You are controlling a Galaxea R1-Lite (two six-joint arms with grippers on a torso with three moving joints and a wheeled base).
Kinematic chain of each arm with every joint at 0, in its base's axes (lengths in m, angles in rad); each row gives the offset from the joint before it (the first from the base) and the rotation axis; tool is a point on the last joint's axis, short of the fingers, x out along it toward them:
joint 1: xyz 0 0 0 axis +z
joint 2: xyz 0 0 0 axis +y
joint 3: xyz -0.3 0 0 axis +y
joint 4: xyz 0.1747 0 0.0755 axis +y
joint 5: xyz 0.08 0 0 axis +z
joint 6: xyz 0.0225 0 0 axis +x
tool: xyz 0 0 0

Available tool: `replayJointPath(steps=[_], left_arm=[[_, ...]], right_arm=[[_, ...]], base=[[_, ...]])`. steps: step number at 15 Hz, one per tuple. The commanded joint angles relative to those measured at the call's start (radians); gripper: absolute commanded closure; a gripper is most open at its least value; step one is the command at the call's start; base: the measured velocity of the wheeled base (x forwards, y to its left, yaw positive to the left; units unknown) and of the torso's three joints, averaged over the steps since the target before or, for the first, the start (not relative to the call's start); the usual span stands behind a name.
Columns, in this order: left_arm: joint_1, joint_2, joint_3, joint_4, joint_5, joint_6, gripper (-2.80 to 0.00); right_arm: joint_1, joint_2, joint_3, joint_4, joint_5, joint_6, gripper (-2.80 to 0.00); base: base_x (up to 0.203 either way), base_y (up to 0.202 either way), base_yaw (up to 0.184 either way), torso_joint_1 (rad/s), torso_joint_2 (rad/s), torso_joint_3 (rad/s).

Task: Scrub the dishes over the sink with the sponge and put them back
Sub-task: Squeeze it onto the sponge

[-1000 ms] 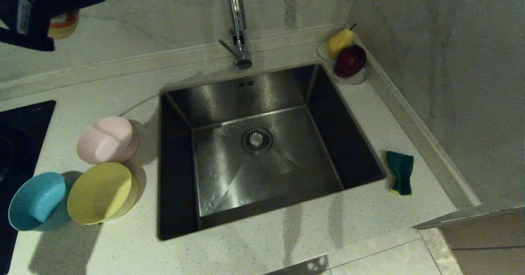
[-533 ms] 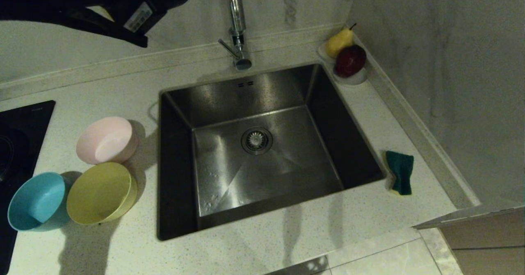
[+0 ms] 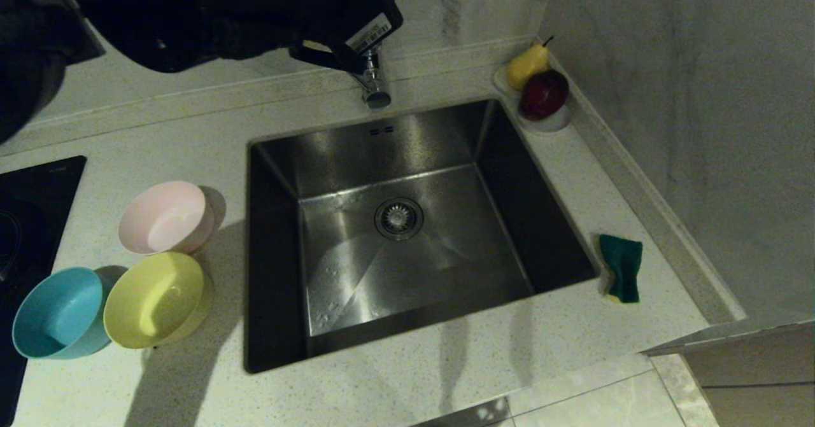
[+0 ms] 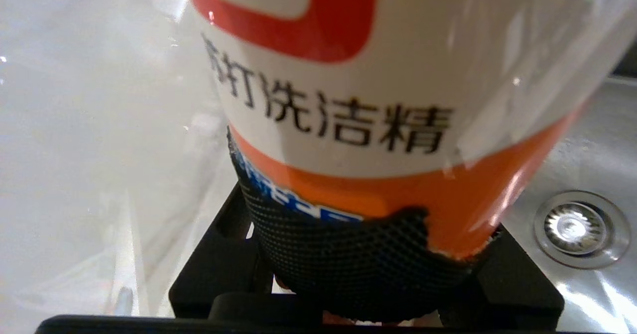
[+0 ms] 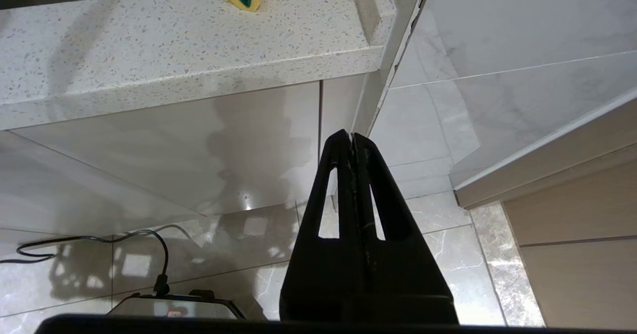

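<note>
Jaws of left gripper [image 4: 368,284] clamped round a dish-soap bottle [image 4: 378,100], arm stretched high across the sink [image 3: 407,236] near the tap [image 3: 375,90], bottle apparently tilted. Right gripper [image 5: 352,137] pressed together, parked in front of the counter. Sponge [image 3: 621,268] lay right of the sink; bowls [image 3: 159,300] left.

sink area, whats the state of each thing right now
sink: empty, a few water drops on the bottom
tap: no water running
pink bowl: upright, empty, on the counter
yellow bowl: upright, empty
blue bowl: upright, empty
sponge: green face up, right of the sink
detergent bottle: held in the left claw, above the sink
right claw: shut, empty, in front of the counter
</note>
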Motion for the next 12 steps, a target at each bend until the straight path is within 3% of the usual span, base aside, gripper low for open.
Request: replayJointPath(steps=[1, 4, 7, 12], left_arm=[[-0.042, 0.067, -0.016, 0.006, 0.049, 0.007, 0.0], [-0.119, 0.114, -0.01, 0.005, 0.157, 0.011, 0.0], [-0.152, 0.164, -0.025, -0.008, 0.172, 0.011, 0.0], [-0.195, 0.255, -0.027, -0.01, 0.268, 0.011, 0.0]], right_arm=[[0.0, 0.0, 0.0, -0.001, 0.0, 0.0, 0.0], [0.0, 0.0, 0.0, -0.001, 0.0, 0.0, 0.0], [0.0, 0.0, 0.0, 0.0, 0.0, 0.0, 0.0], [0.0, 0.0, 0.0, -0.001, 0.0, 0.0, 0.0]], base=[[0.0, 0.0, 0.0, 0.0, 0.0, 0.0], [0.0, 0.0, 0.0, 0.0, 0.0, 0.0], [0.0, 0.0, 0.0, 0.0, 0.0, 0.0], [0.0, 0.0, 0.0, 0.0, 0.0, 0.0]])
